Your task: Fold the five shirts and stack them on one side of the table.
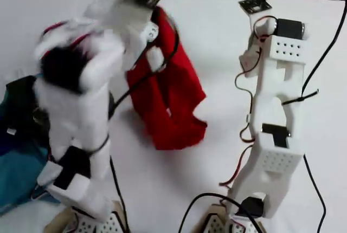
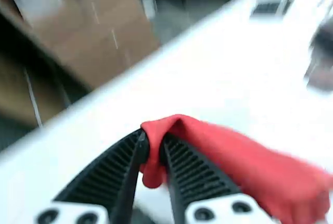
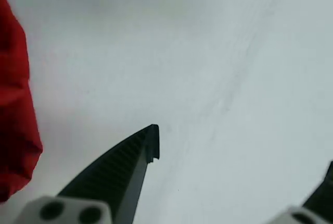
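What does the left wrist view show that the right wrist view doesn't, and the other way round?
Left wrist view: the left gripper shut on a fold of the red shirt, held above the table, with brown furniture beyond the table's edge. Right wrist view: the right gripper open over the table, holding nothing. Both: the red shirt and the white table.

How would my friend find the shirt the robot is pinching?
Look near the middle of the white table. The red shirt is bunched up there, a fold pinched in the left gripper. It alone is bright red; the shirts piled at the table's left edge are teal and dark.
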Controlling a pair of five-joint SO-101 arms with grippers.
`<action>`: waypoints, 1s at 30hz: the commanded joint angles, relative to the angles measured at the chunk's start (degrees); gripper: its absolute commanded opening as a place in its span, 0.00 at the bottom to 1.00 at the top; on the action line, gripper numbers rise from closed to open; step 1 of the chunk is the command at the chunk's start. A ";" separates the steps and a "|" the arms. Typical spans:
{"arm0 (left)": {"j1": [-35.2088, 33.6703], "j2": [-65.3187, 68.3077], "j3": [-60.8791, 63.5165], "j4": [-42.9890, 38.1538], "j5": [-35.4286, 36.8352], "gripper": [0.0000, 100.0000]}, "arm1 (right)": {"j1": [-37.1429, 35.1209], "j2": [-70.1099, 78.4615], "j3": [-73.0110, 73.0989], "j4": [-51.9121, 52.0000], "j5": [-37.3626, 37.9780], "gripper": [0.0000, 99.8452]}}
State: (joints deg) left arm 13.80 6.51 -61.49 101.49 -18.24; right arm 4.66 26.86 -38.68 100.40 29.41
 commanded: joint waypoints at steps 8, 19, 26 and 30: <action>-18.73 -0.26 47.25 -0.62 -18.20 0.17 | -5.49 -9.27 4.57 0.75 0.53 0.48; -51.25 7.65 61.05 -24.70 -35.34 0.27 | -14.37 -9.27 4.84 0.75 0.18 0.48; -59.52 15.38 61.67 -37.89 -35.87 0.28 | -19.21 -9.27 4.92 0.75 0.18 0.48; -65.93 15.65 60.35 -43.08 -38.15 0.11 | -19.21 -9.27 4.92 0.75 0.18 0.48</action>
State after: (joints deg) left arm -46.86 22.24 0.22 62.37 -54.64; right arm -14.24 21.67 -33.49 100.40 29.41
